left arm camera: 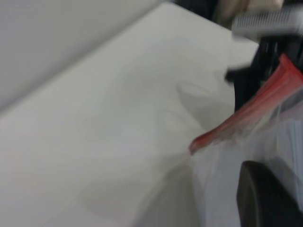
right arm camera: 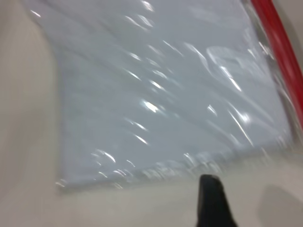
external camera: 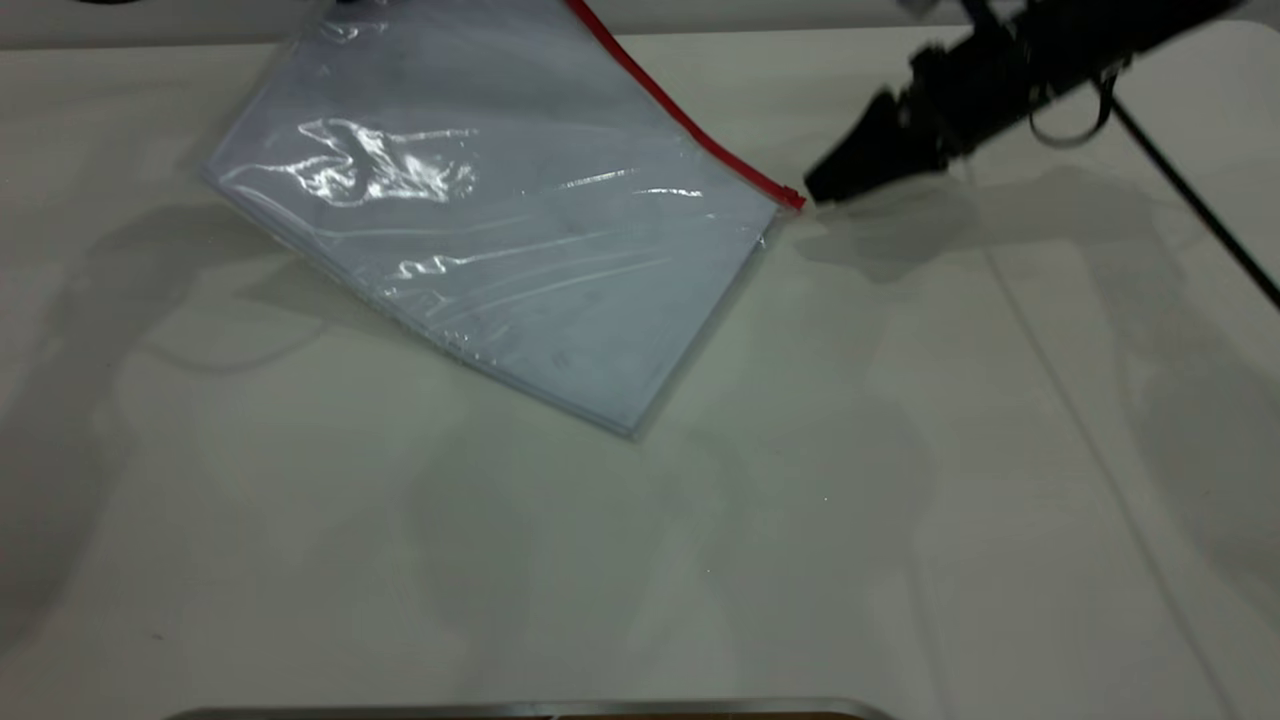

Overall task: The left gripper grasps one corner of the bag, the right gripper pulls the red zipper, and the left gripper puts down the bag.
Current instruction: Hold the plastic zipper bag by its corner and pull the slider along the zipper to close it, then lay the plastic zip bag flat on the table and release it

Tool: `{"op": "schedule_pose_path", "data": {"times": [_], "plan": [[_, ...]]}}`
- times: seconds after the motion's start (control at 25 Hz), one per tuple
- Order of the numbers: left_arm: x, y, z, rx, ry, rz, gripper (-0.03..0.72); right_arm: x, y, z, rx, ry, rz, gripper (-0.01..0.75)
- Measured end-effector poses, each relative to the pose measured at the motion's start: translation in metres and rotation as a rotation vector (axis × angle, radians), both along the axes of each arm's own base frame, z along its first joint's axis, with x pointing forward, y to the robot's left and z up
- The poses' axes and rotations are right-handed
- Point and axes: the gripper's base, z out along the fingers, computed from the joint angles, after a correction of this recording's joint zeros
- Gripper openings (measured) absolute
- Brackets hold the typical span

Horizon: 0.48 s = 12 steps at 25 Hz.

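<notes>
Cropping hides bag [external camera: 500,220] upper corner.

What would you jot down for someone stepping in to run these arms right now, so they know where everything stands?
Left gripper: beside the bag's far zipper corner; grip unclear.
Right gripper: tip right by the near end of the red zipper; it is open, not pinching the slider.
The bag lies tilted on the white table, its far part running out of the exterior view, white sheets inside.
Done: both arms are at the bag.
Left: confirm the zipper pull is finished, then have the left gripper put down the bag.
</notes>
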Motion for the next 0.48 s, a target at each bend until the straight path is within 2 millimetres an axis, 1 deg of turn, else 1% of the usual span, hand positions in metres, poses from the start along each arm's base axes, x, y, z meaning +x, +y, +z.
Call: {"op": "schedule_pose_path", "data": {"times": [0.08,0.16,0.24,0.32,0.36,0.4,0.48], "plan": [[-0.003,-0.008,-0.007,0.015,0.079,-0.011,0.053,0.008,0.002,0.035,0.034,-0.03,-0.023,0.546],[-0.007,-0.018,-0.021,0.031,0.172,-0.006,0.063,0.014,0.003,0.078,0.061,-0.073,-0.051,0.551],[-0.011,-0.03,-0.036,0.05,0.277,0.014,0.087,0.015,0.004,0.116,0.082,-0.117,-0.067,0.549],[-0.011,-0.034,-0.047,0.062,0.384,0.073,0.139,0.013,0.004,0.152,0.096,-0.138,-0.088,0.545],[-0.011,-0.035,-0.047,0.06,0.42,0.094,0.168,0.011,0.004,0.166,0.096,-0.135,-0.102,0.542],[-0.011,-0.034,-0.048,0.054,0.455,0.119,0.207,0.008,0.003,0.182,0.087,-0.129,-0.119,0.539],[-0.007,-0.027,-0.04,0.019,0.535,0.179,0.292,0.001,0.0,0.211,0.05,-0.122,-0.15,0.531]]}}
